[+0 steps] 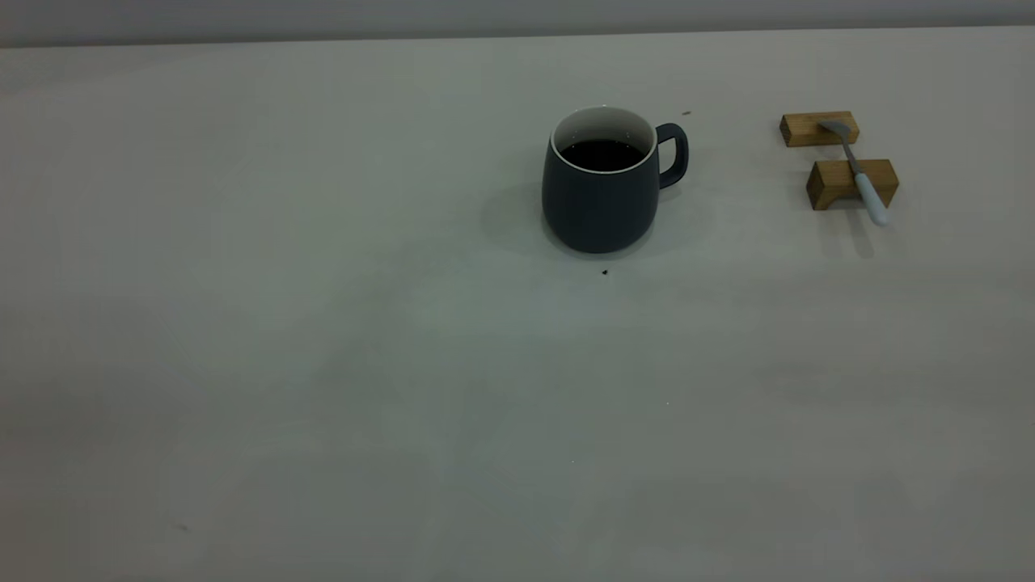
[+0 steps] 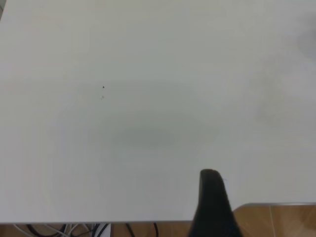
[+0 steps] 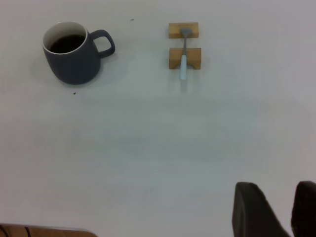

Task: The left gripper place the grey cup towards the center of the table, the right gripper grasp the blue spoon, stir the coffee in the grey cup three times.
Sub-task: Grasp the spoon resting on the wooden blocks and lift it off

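Coffee (image 1: 602,153), black-brown and glossy, is filling the rounded dark slate-grey matte cup (image 1: 600,194) to well below its thin white rim. The cup is standing upright on the large off-white matte worktop (image 1: 323,364), right of centre in the exterior view, loop handle pointing toward the right side. A tiny dark speck (image 1: 605,272) is lying on the worktop just in front of the cup.

Well apart to the cup's right, two small wooden blocks (image 1: 851,183) are sitting one behind the other. The small slim blue spoon (image 1: 859,174), pale light-blue handle with grey metal neck and bowl, is lying across both blocks: bowl resting on the far block, handle end sticking out past the near one.

Left pincer (image 2: 212,197) is showing only in its wrist view as one black finger over bare worktop near the edge, far from the cup; it is spread wide open. Right pincer (image 3: 276,212) is hanging over bare worktop, well short of the spoon, its two black fingers (image 3: 252,210) spread with a gap between, pinching nothing.
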